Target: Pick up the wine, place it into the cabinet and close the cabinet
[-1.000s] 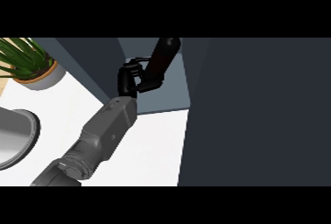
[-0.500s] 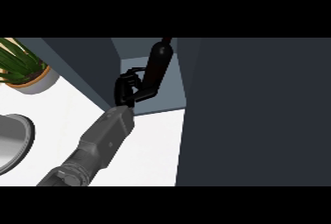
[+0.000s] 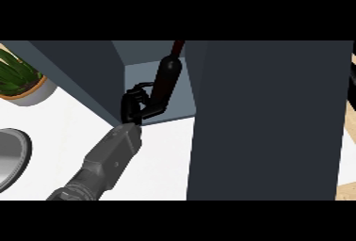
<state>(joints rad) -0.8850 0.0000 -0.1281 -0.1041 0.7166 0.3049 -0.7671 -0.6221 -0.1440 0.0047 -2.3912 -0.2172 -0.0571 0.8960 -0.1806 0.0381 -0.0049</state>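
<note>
While reaching up from the lower left of the frame with the left hand [image 3: 135,106] curled round the lower body of the wine [image 3: 167,75], holds the bottle within the mouth of the open cabinet [image 3: 76,66], just above and left of centre. Grasps the wine with fingers wrapped about its dark body, neck tilted toward the top edge and reddish at the tip. Shows no right hand anywhere. Cannot tell whether the base already rests on the cabinet's pale floor or hangs just above it (hidden behind the fingers).

Reads as the placing step, well along: lifted, in the cabinet or nearly so, not yet let go, door not yet closed. Calls next, probably, for settling the bottle upright, uncurling the fingers and drawing the hand out without knocking the bottle. Then calls for swinging shut the door [image 3: 271,117], taken to be the broad dark panel filling the right of the frame. Risks a topple if released while tilted.

Around it: white surface [image 3: 163,155] across the lower left and centre, a potted plant [image 3: 17,70] at the upper left, the rim of a metal bowl [image 3: 10,160] at the left edge, and a pale wooden strip [image 3: 348,188] at the far right, perhaps floor.
</note>
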